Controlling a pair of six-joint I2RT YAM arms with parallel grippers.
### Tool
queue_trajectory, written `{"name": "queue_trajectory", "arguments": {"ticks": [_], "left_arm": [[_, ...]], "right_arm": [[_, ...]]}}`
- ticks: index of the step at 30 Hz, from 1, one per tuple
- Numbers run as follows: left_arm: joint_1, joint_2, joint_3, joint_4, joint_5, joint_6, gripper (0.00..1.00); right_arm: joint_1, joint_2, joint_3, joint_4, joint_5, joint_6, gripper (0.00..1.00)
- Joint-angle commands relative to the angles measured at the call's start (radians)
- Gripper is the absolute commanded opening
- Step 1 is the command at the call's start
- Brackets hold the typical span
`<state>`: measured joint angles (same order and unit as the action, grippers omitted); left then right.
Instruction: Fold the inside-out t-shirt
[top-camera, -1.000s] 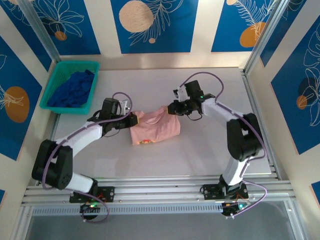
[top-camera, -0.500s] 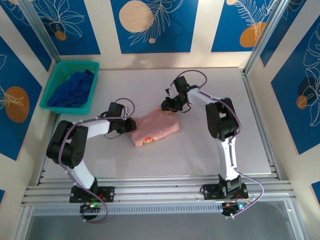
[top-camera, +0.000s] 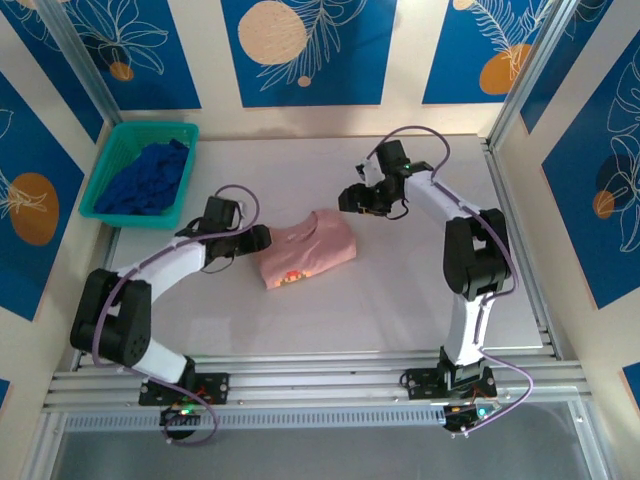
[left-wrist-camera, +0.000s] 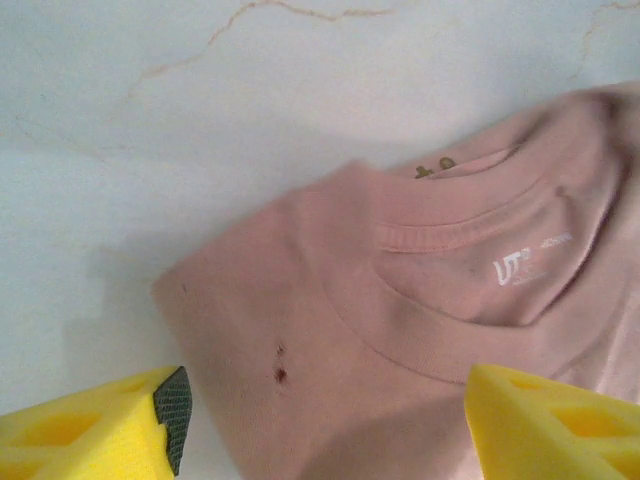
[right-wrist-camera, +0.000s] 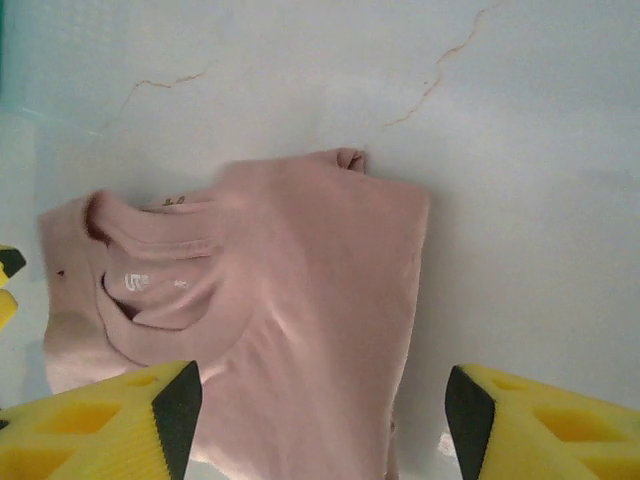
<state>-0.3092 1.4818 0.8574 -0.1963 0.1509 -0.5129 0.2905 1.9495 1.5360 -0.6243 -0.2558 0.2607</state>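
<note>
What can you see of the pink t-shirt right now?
The t-shirt is dusty-pink cotton, folded into a compact bundle lying flat on the table. Its collar, with white neck print, faces up; a small yellow print shows at the near edge. The left gripper and right gripper stand open beside it, gripping nothing.

One pink t-shirt (top-camera: 308, 250), one blue garment (top-camera: 150, 180), one teal basket (top-camera: 125, 140), two robot arms (top-camera: 165, 265) (top-camera: 440, 205).
</note>
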Motion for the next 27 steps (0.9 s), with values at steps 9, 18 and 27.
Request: {"name": "queue_trajectory", "arguments": {"ticks": [9, 18, 27], "left_arm": [[0.005, -0.076, -0.007, -0.088, -0.014, 0.053, 0.73], [0.006, -0.069, -0.015, -0.081, -0.001, 0.045, 0.73], [0.006, -0.129, -0.04, -0.088, -0.002, 0.045, 0.73]], "right_arm": [[0.014, 0.109, -0.028, 0.054, -0.096, 0.029, 0.72], [0.097, 0.177, -0.063, 0.086, -0.112, 0.066, 0.73], [0.113, 0.23, -0.048, 0.113, -0.08, 0.097, 0.34]]}}
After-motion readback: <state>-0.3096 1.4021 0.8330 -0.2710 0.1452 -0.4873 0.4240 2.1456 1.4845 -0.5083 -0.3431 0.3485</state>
